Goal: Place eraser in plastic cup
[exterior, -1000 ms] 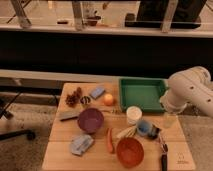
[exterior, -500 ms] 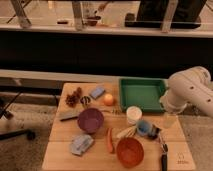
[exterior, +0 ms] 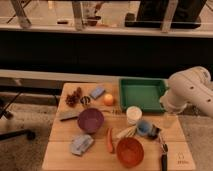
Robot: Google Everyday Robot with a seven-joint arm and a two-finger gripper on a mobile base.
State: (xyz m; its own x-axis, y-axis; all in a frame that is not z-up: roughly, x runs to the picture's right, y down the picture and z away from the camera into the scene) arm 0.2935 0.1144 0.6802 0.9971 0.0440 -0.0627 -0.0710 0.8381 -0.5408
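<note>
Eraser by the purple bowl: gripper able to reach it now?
Likely yes, from above: the eraser lies flat, uncovered, only the purple bowl beside it. The gripper hangs at the right edge of the table, far across.

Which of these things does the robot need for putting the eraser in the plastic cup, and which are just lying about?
Needed: eraser, white cup, gripper at the right edge of the table.

Lying about: purple bowl, orange bowl, green tray, pale blue block, cloth, orange ball, blue cup.
</note>
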